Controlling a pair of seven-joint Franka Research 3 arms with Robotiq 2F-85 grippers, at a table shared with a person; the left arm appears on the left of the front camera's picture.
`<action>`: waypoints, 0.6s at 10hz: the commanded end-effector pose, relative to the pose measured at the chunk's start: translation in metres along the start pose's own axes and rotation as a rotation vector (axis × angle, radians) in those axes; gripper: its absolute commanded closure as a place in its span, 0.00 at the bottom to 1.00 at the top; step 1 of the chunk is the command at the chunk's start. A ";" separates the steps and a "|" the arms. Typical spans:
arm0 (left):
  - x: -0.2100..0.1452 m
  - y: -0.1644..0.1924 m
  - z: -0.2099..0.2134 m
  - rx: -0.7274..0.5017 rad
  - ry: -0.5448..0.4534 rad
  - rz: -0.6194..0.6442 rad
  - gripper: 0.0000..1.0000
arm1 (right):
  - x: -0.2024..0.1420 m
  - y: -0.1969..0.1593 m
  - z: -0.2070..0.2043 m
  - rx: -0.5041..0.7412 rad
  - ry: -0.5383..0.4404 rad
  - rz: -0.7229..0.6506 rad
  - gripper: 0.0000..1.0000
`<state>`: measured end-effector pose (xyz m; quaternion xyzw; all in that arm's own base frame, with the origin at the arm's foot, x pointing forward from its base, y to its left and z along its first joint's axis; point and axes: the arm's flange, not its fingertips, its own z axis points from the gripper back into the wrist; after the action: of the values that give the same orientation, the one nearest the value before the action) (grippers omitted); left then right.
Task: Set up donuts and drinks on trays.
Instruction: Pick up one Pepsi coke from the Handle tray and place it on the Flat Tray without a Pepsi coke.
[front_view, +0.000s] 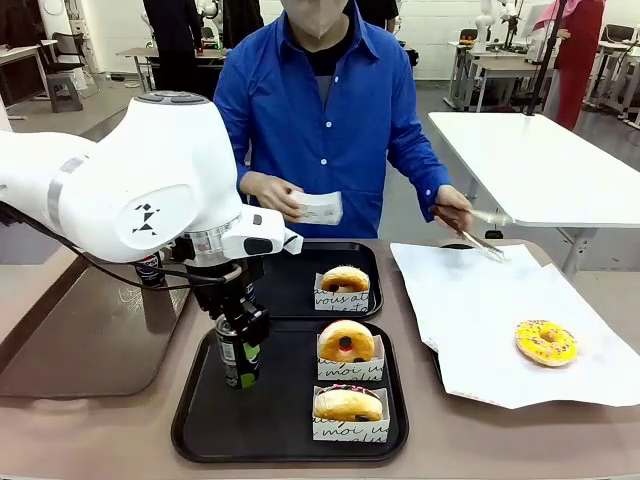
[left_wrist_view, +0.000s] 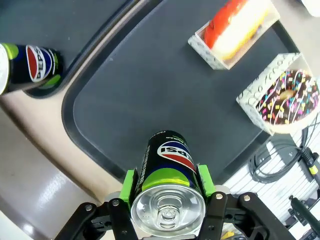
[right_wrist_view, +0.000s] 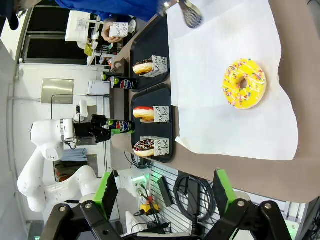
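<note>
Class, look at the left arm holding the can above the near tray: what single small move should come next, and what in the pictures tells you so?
Probably lower the Pepsi can straight down onto the bare left part of the near black tray, then release. The left gripper has its fingers closed on the can's sides, and the can stands upright over open tray floor, well clear of the two sleeved donuts to its right.

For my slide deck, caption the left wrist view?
Left gripper clamps a Pepsi can above the near black tray, beside two sleeved donuts.
</note>
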<state>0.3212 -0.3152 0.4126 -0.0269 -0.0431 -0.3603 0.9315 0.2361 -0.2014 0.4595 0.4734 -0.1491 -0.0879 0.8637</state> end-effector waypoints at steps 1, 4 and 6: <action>0.018 0.004 -0.003 -0.040 -0.046 0.011 0.42 | -0.002 -0.001 -0.001 0.000 0.002 0.000 0.00; 0.024 0.007 -0.015 -0.014 -0.051 0.027 0.42 | -0.002 -0.001 -0.001 0.000 0.002 0.000 0.00; 0.030 0.010 -0.023 0.002 -0.039 0.022 0.42 | -0.002 -0.001 -0.001 0.000 0.002 0.000 0.00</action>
<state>0.3445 -0.3257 0.3921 -0.0414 -0.0512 -0.3550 0.9325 0.2361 -0.2014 0.4595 0.4734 -0.1491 -0.0879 0.8637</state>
